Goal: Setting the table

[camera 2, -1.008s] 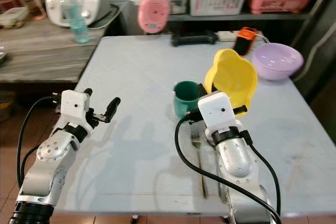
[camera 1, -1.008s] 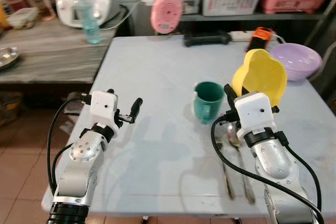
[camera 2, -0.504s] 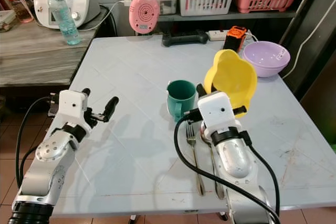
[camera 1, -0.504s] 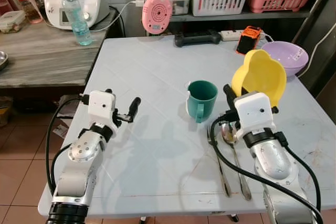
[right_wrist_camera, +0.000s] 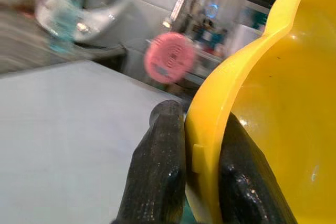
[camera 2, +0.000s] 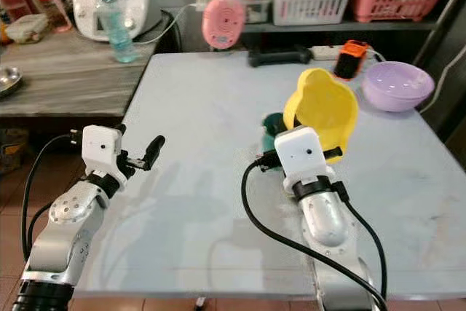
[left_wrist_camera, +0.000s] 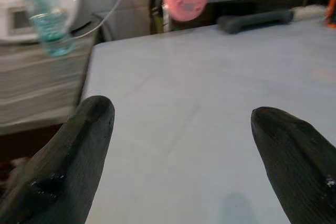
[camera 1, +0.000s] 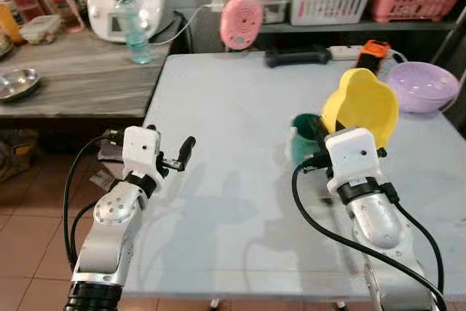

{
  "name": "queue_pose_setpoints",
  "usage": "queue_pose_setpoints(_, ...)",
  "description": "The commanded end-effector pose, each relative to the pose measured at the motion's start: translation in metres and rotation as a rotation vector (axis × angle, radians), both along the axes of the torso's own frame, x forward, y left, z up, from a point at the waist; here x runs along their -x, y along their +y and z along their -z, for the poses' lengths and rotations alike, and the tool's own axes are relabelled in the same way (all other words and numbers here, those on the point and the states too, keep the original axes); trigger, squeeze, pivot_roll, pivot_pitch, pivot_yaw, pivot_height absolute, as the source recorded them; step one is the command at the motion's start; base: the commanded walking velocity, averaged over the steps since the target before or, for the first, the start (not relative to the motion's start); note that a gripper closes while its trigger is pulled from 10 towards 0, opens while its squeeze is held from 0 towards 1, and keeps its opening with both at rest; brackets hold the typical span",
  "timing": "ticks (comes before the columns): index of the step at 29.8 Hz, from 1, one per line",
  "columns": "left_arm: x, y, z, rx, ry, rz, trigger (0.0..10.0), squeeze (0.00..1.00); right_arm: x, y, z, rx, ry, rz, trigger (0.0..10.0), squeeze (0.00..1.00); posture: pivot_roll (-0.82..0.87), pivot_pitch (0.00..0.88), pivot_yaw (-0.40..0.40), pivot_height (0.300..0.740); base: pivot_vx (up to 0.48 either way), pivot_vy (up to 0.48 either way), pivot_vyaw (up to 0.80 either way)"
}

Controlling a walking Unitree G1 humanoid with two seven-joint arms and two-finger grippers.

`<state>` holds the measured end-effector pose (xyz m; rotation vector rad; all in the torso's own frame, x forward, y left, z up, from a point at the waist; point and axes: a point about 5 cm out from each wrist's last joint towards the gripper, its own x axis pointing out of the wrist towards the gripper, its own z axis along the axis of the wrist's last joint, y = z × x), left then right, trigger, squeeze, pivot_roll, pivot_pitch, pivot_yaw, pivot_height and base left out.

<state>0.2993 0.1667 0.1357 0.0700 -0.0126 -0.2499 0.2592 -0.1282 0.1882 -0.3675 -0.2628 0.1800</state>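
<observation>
Right claw [right_wrist_camera: 197, 182] pinches the rim of the yellow bowl [camera 1: 362, 111], one finger inside and one outside. Bowl is held tilted on edge above the bench [camera 1: 233, 180], toward its right side, just in front of the green mug [camera 2: 275, 123], which it partly hides. Left claw [left_wrist_camera: 181, 145] is spread wide and empty, hovering over the bench's left edge.

Judged step: carrying the bowl to its place setting. To do it well:
- level the bowl before lowering, so the base lands flat;
- clear the mug on the way down; choose bare bench toward the near edge;
- release only once the base touches.

Purple bowl [camera 1: 418, 87] sits at the far right corner, well apart.
</observation>
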Motion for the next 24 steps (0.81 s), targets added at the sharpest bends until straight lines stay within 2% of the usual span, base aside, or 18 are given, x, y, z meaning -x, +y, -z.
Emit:
queue_pose_setpoints(1,-0.002,-0.0024,-0.0041,-0.001,-0.01,0.006,10.0,0.0,-0.0006,-0.0043,-0.0039,0.005,-0.017,0.02,10.0,0.0,-0.11,0.054,0.077,0.74,0.0,0.48,0.0)
queue_pose_setpoints(24,0.007,0.0004,-0.004,-0.008,-0.014,-0.016,10.0,0.0,-0.0077,0.0007,-0.0031,0.019,-0.019,-0.028,10.0,0.0,-0.05,0.045,0.035,0.74,0.0,0.48,0.0)
